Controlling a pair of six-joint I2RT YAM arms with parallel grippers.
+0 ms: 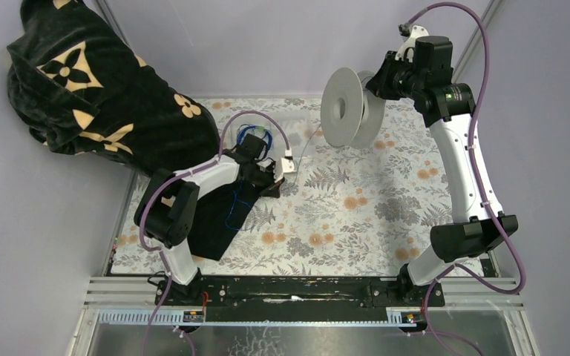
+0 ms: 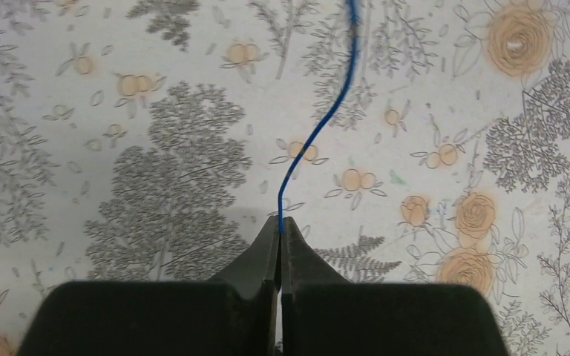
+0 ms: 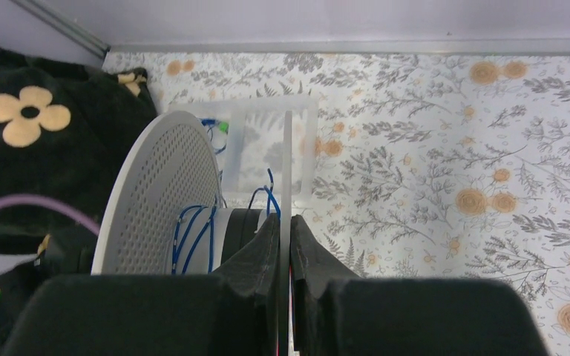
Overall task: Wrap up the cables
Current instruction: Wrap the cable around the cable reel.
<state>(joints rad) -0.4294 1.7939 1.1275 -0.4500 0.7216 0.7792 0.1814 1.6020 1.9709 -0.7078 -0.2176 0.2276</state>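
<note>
Blue cable [image 2: 326, 119] snaking far across floral table [image 2: 119, 89], near end pinched in closed left gripper [image 2: 281, 222], bare cloth either side, grey spool [image 3: 163, 193] by the far edge, flange clamped in right gripper [image 3: 288, 222], black fabric [image 1: 82, 89] crowding the far left.

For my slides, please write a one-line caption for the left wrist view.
Left gripper shut on the end of a thin blue cable that runs away across the floral tablecloth.
</note>
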